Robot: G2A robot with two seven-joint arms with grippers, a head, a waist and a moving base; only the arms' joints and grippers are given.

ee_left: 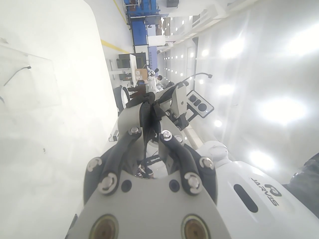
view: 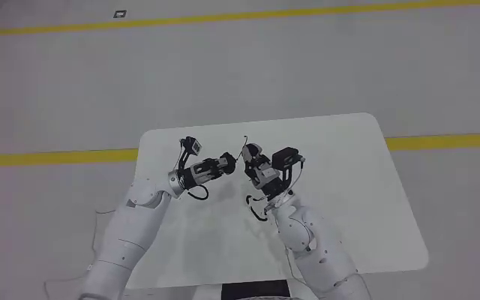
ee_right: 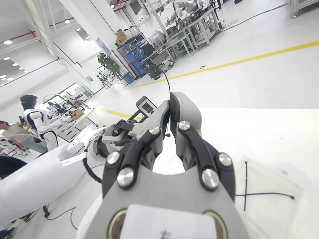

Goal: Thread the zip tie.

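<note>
Two closed pincers meet near the desk's (view: 360,187) far edge, left gripper's (ee_left: 150,100) load unclear, right gripper (ee_right: 170,105) clamping the light, springy zip tie (ee_right: 167,80), probably best pinched near its tip

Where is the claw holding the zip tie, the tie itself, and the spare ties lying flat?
Right claw (ee_right: 170,103): right wrist view, between its closed tips.
Zip tie (ee_right: 167,82): right wrist view, on the thin black strand rising above the claw.
Spare ties (ee_right: 245,182): right wrist view, on the upright strand of the crossed pair.
</note>
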